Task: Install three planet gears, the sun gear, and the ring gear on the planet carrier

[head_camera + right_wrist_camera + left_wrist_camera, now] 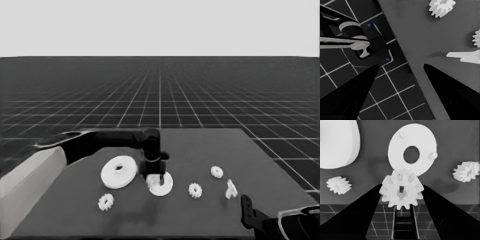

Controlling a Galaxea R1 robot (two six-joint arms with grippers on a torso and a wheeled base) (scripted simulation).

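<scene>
- Nearest the camera, at the lower right corner of the head view, the right gripper (246,206) waits with its fingers spread over the table's (210,145) near right corner, holding nothing.
- Just beyond it lies a thin white piece (231,189), with two loose gears, one (195,190) nearer and one (216,171) farther; a third gear (105,201) rests at near left.
- At mid-table, the left gripper (156,176) points straight down over the smaller round part (162,186), its black forearm coming in level from the left.
- Its fingers pinch a fourth gear (402,192) by its sides, as the left wrist view shows.
- That gear hangs at the rim of the smaller round part, which has a wide centre hole and at least two small pegs (434,155) showing.
- Judging from this, the step is seating the gear on a peg: its centre hole should line up squarely before lowering, and the fingers should release only once it sits flat.
- Farther left, the larger round part (118,172) lies apart, not yet used.
</scene>
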